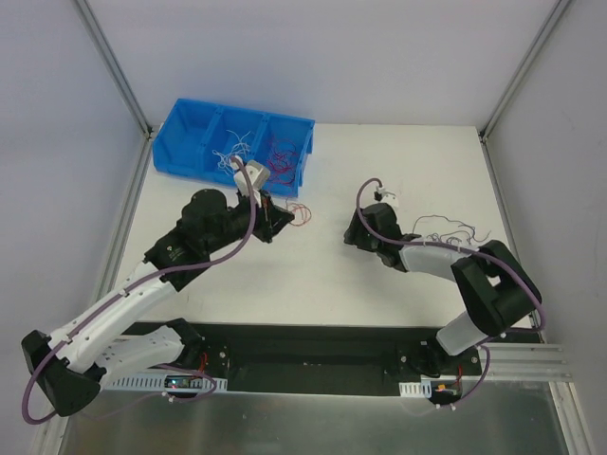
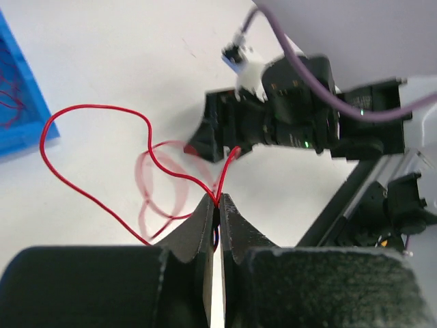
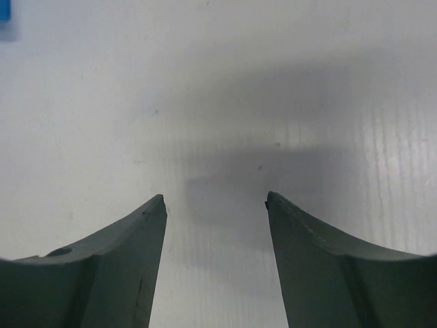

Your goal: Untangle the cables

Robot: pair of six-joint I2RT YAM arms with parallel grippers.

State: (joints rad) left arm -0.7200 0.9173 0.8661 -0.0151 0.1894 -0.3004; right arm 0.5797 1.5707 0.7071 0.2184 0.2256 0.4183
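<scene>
My left gripper (image 1: 281, 215) is shut on a thin red cable (image 1: 300, 214) just in front of the blue bin. In the left wrist view the fingertips (image 2: 218, 203) pinch the red cable (image 2: 95, 109), whose loops curl up and out to the left over the white table. My right gripper (image 1: 351, 233) is low over the middle of the table; its wrist view shows the jaws (image 3: 215, 198) open with only bare table between them. More cables lie apart: white ones (image 1: 233, 149) and red ones (image 1: 282, 154) in the bin, and thin dark ones (image 1: 453, 227) on the table behind the right arm.
The blue bin (image 1: 190, 128) with three compartments stands at the back left; its corner (image 2: 20, 116) shows in the left wrist view. The right arm's wrist (image 2: 293, 116) faces the left gripper. Grey walls with metal posts close the table on three sides.
</scene>
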